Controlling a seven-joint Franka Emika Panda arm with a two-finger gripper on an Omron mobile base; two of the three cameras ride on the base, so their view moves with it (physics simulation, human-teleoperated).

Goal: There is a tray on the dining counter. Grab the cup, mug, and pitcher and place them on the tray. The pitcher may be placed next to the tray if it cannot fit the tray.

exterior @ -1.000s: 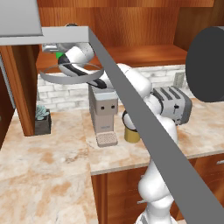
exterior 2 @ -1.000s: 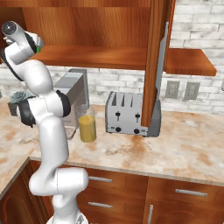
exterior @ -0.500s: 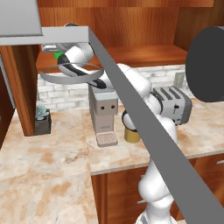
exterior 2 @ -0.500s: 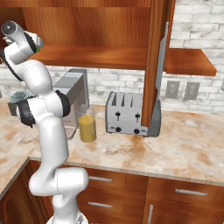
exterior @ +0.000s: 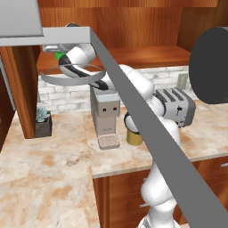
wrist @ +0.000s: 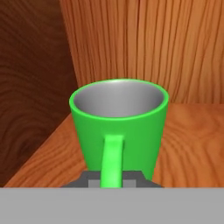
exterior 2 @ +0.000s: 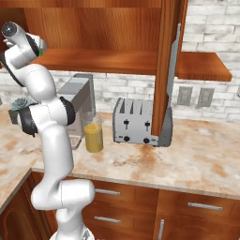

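The squat green mug point(wrist: 118, 118) stands on a wooden cabinet shelf point(wrist: 192, 144), in the back left corner, with its handle turned toward the hand. My gripper point(wrist: 112, 177) is shut on that handle, a dark tip on each side of it. In the left base view the arm reaches up into the open cabinet, and a sliver of the mug point(exterior: 59, 56) shows beside the hand. The clear pitcher point(exterior 2: 93, 136) of amber liquid stands on the kitchen counter beside the coffee machine, partly behind the arm point(exterior: 133, 137). The tray, the cup and the dining counter are out of view.
An open cabinet door point(exterior 2: 168, 70) hangs right of the shelf, and a grey bar point(exterior: 133, 111) crosses the left base view. On the marbled counter point(exterior 2: 187, 154) below stand a coffee machine point(exterior: 105, 116), a toaster point(exterior 2: 136, 121) and a small potted plant point(exterior: 43, 118).
The jaws have closed on the mug's handle. The arm and the mug have stayed where they were.
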